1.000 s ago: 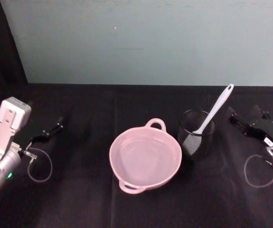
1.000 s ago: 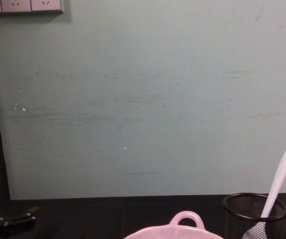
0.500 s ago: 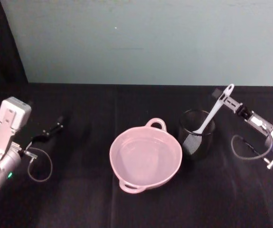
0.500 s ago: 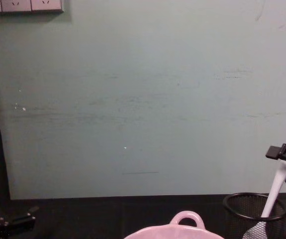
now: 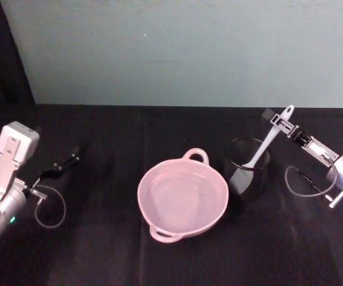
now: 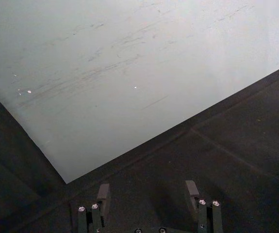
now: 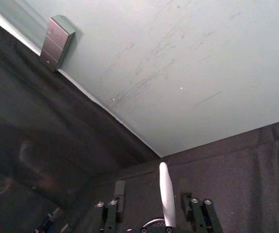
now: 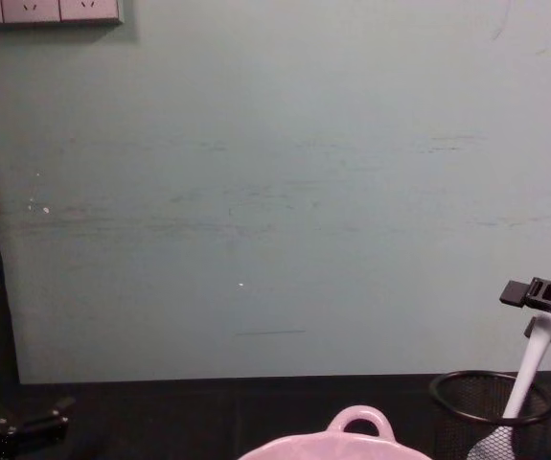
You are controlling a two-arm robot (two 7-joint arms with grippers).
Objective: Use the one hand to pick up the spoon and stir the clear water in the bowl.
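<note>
The pale pink bowl (image 5: 183, 199) holds clear water and sits mid-table; its loop handle (image 8: 359, 422) shows in the chest view. The white spoon (image 5: 271, 136) stands tilted in a black wire-mesh cup (image 5: 247, 168) to the bowl's right, scoop end down. My right gripper (image 5: 278, 121) is at the top of the spoon's handle. In the right wrist view its fingers (image 7: 120, 193) stand apart on either side of the handle (image 7: 166, 199), so the right gripper (image 7: 152, 191) is open. My left gripper (image 5: 65, 162) rests open at the far left, away from the bowl.
A pale green wall (image 5: 177, 53) rises behind the black cloth-covered table (image 5: 99, 250). A socket strip (image 8: 45, 10) sits high on the wall. Cable loops hang by each wrist (image 5: 305, 182). The cup (image 8: 491, 407) stands close to the bowl's right rim.
My right gripper has swung up from the table's right side to the spoon's handle top and now straddles it. The left arm, bowl and cup have not moved.
</note>
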